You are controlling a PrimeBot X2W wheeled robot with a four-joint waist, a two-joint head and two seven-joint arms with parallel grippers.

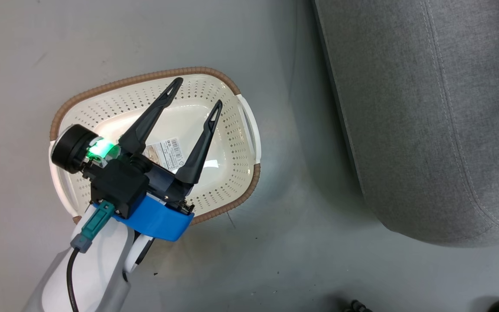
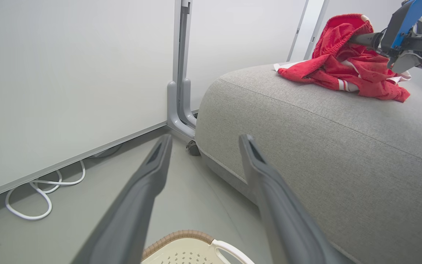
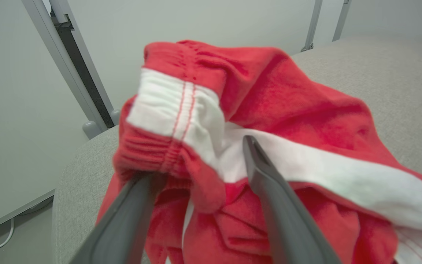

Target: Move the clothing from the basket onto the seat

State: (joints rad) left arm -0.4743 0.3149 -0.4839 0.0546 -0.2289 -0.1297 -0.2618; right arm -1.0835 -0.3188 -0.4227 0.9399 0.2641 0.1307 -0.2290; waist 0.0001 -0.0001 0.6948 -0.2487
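**Red clothing on the seat, both claws apart**

Head view: the basket (image 1: 145, 78) sits on the grey floor (image 1: 37, 43). It is oval and cream-white, dotted with small holes, with a brown woven-look rim and a white handle at each end. A label sticker (image 1: 168, 154) lies on its pale bottom. The left claw (image 1: 198, 92) hangs over the basket with its two dark fingers spread wide, gripping nothing. The light grey seat (image 1: 427, 130) stands to the right, apart from the basket, with a double seam running along it.

Left wrist view: the clothing (image 2: 343, 62) lies in a crumpled heap on top of the seat, near its far edge. It is soft red fabric, like towelling, with white stripes and white trim showing at the folds. The right claw (image 2: 355, 39) reaches in from the right, one finger pushed into a raised fold of the heap. A white cable (image 2: 31, 205) loops on the floor beside the wall panel (image 2: 68, 73).

Right wrist view: the right claw's fingers stand apart. A gathered red cuff with a broad white band droops over the tip of the finger on the left of the view. The other finger lies against a long white stripe. The rest of the fabric rests on the seat.
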